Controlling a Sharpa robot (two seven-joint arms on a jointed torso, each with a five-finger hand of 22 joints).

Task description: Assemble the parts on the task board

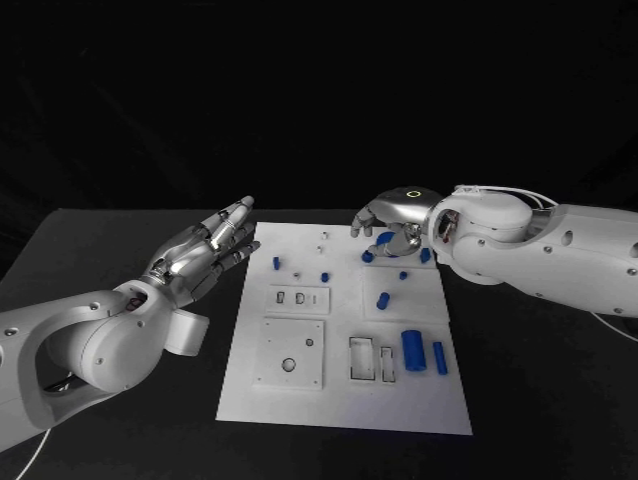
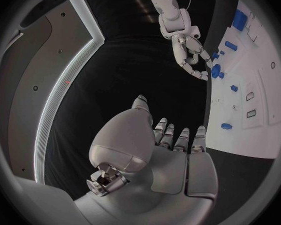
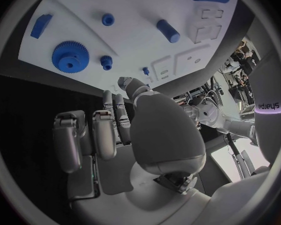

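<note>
The white task board [image 1: 341, 395] lies in the middle of the black table. Several blue parts lie on it: a gear [image 1: 393, 243] at the far right, a thick cylinder [image 1: 413, 350] and a slim one [image 1: 440, 357] near the right edge, a short peg [image 1: 383, 299] mid-board. My right hand [image 1: 391, 214] hovers over the gear with its fingers bent downward and nothing in them; the right wrist view has the gear [image 3: 70, 56] beyond the fingertips [image 3: 104, 130]. My left hand [image 1: 204, 250] is held flat, fingers straight, just off the board's left edge, empty.
The board carries a square plate with a hole [image 1: 292, 352], two upright slots [image 1: 373, 358] and a small socket block [image 1: 300, 298]. More small blue pieces [image 1: 277, 264] lie toward its far end. Bare black table [image 1: 103, 250] lies to either side.
</note>
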